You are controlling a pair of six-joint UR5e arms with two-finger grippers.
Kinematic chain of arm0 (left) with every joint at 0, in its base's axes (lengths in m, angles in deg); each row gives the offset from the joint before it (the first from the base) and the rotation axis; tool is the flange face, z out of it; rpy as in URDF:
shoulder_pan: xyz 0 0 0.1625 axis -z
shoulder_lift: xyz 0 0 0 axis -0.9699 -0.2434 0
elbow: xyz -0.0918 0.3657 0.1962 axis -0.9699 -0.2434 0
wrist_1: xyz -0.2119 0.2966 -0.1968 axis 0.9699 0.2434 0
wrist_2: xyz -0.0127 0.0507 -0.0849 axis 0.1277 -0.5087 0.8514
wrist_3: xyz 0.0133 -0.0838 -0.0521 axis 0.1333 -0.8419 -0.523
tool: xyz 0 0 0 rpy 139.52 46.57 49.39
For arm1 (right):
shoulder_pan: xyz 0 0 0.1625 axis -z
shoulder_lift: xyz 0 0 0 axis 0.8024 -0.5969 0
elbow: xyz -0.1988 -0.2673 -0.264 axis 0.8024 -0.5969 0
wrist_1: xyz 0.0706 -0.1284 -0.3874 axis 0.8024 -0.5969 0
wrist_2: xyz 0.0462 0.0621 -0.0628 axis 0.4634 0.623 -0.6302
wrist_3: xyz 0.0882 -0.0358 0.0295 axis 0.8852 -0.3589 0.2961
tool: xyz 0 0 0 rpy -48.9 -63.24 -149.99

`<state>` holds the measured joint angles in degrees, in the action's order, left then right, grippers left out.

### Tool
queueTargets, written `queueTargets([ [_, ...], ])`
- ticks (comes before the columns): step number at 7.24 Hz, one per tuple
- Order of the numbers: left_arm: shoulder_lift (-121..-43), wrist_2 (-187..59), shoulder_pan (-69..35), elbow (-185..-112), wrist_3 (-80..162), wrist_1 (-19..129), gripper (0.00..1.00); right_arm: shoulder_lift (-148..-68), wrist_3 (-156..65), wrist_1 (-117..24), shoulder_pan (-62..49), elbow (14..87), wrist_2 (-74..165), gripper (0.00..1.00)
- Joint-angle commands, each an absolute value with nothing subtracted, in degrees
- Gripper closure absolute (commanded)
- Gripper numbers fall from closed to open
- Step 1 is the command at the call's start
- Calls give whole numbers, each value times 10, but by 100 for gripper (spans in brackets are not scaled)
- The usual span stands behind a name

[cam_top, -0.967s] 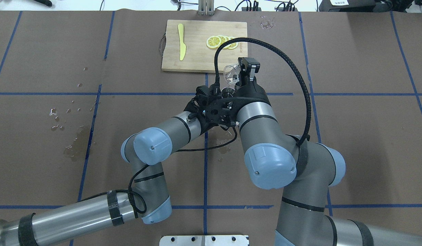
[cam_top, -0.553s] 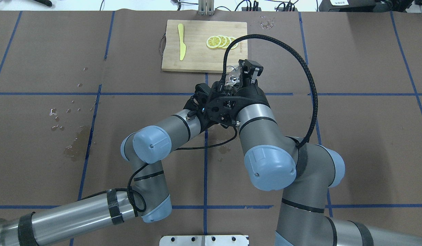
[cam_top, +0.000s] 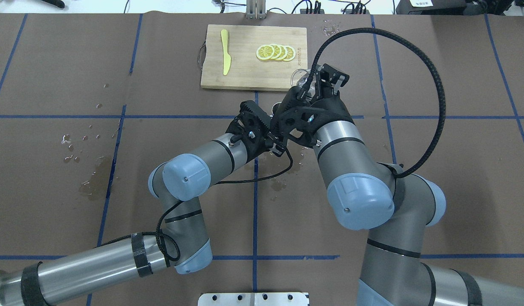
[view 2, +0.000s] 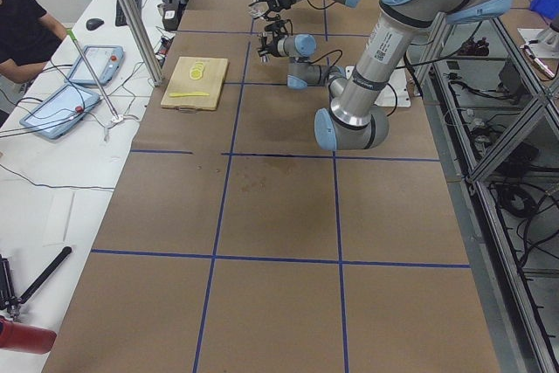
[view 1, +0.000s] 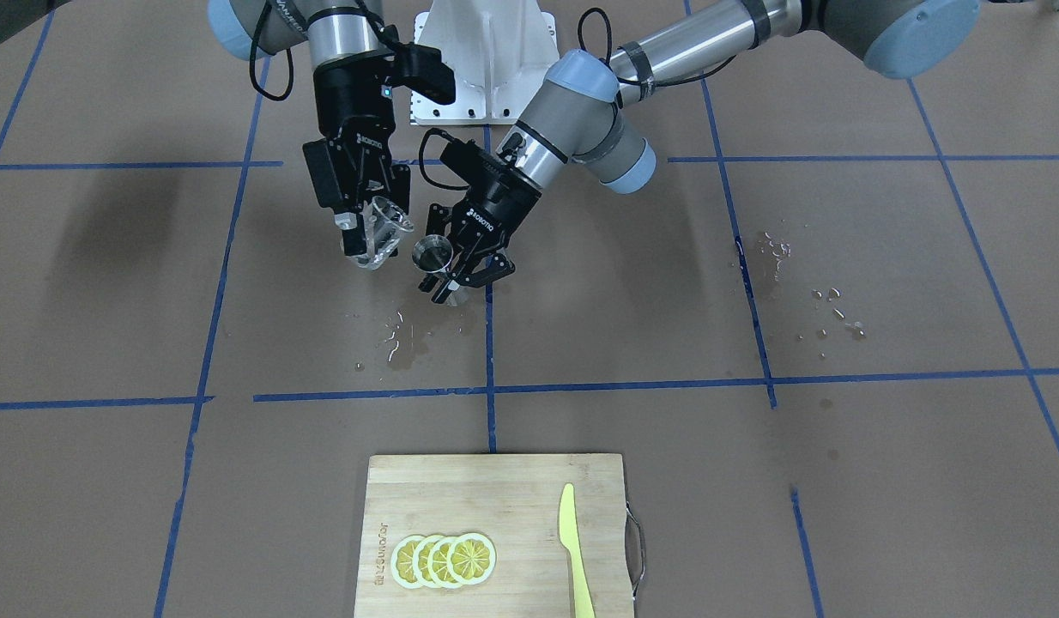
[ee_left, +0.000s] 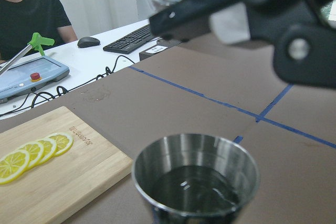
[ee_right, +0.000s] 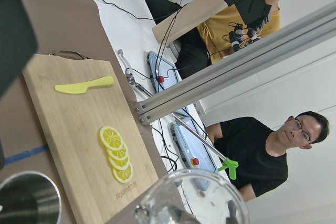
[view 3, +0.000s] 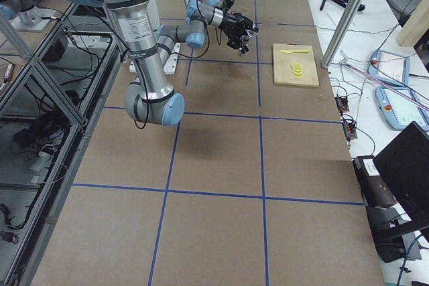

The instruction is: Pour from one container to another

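In the left wrist view a steel cup [ee_left: 197, 177] holds dark liquid, and my left gripper [view 1: 457, 276] is shut on this steel cup [view 1: 432, 251] well above the table. My right gripper [view 1: 368, 240] is shut on a clear glass [view 1: 384, 225], held beside the steel cup and slightly higher, mouth tilted toward it but apart. From overhead the glass [cam_top: 299, 76] sits at the cutting board's near right corner, with the steel cup [cam_top: 274, 106] mostly hidden by both wrists. The right wrist view shows the glass rim [ee_right: 194, 198] and the steel cup [ee_right: 26, 198] at lower left.
A wooden cutting board [cam_top: 245, 72] lies at the table's far side with lemon slices [cam_top: 275, 52] and a yellow knife [cam_top: 225, 51]. Wet patches [view 1: 401, 335] mark the paper under the grippers, and more drops [view 1: 795, 266] lie toward my left. Operators sit beyond the table.
My right gripper has swung to the right and away from the steel cup, carrying the glass from over the cup back toward upright. The left arm has barely moved.
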<state>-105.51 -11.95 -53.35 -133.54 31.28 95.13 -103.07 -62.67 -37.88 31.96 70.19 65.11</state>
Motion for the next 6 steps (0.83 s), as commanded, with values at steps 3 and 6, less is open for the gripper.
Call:
queueTargets([
  [3, -1049, -120, -509, -1335, 274, 964, 100, -1152, -372, -305, 298, 762, 652, 100],
  [6, -973, -128, -497, -1392, 268, 969, 100, -1166, -171, -292, 295, 761, 653, 100],
])
